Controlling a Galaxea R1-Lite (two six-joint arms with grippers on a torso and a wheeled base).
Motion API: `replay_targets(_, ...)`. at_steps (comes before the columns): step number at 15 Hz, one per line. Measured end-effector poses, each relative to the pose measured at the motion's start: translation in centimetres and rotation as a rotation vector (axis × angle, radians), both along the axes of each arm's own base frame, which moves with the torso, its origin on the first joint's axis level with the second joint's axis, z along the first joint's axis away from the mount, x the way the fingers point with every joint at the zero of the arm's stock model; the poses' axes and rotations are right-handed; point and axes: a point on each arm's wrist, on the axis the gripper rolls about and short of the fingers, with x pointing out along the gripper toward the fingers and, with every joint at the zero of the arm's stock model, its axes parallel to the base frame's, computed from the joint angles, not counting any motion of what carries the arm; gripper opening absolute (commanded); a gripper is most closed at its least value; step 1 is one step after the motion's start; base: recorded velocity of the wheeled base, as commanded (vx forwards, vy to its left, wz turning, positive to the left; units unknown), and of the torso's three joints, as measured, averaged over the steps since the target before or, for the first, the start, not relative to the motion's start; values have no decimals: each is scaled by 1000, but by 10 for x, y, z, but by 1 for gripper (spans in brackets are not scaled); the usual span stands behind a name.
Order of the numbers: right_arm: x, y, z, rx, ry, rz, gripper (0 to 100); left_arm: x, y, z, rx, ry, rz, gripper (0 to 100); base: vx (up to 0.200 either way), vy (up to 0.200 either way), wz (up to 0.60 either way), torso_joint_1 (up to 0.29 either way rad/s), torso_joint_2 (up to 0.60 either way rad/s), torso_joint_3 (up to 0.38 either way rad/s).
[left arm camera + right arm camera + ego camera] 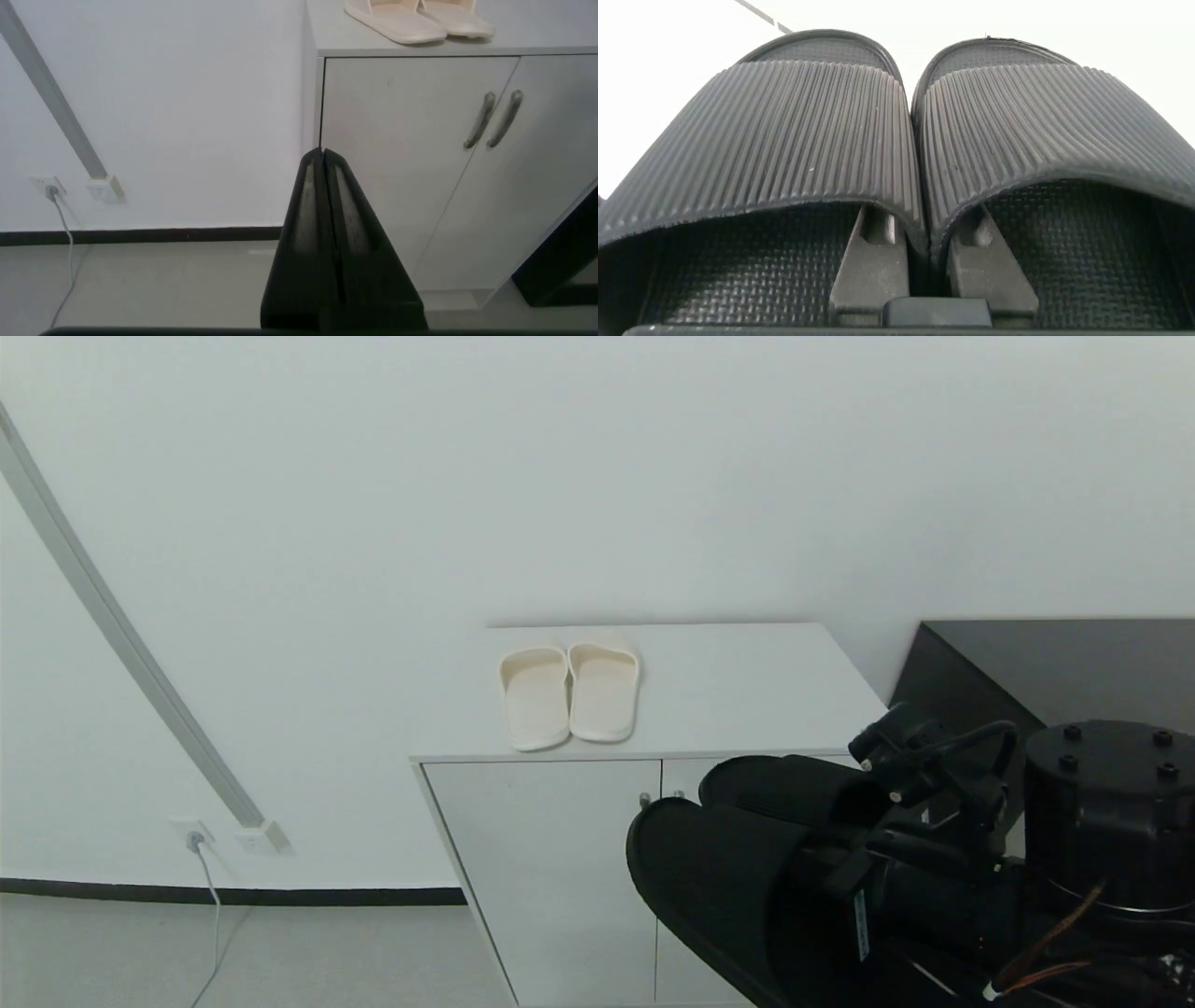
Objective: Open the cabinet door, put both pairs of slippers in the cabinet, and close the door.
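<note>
Slippers, black ribbed rubber pair, gripped in closed right claw before white cabinet; cream foam pair lay on top. Doors unopened; left claw closed, empty; pull on metal bar handle judged next.

- No text, number or sign can be read anywhere.
- A small white label on the right arm carries print too small to read.

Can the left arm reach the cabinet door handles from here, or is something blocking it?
Probably yes. The left gripper, shut and empty, faces the closed doors with nothing between it and the handles. The black slippers hang clear to its right. It must open first.
</note>
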Motion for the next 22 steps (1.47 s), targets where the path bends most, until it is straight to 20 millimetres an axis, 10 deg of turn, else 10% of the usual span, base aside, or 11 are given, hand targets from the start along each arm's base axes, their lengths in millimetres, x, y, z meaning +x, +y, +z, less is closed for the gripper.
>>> replay_targets(21,-1,0,-14,-48,29,9,0,0,0,0,-5,-1,0,0,0,0,0,-62,141,81)
replay_targets(22,-1,-1,-14,-49,29,8,0,0,0,0,-5,0,-1,100,0,0,0,-232,549,325)
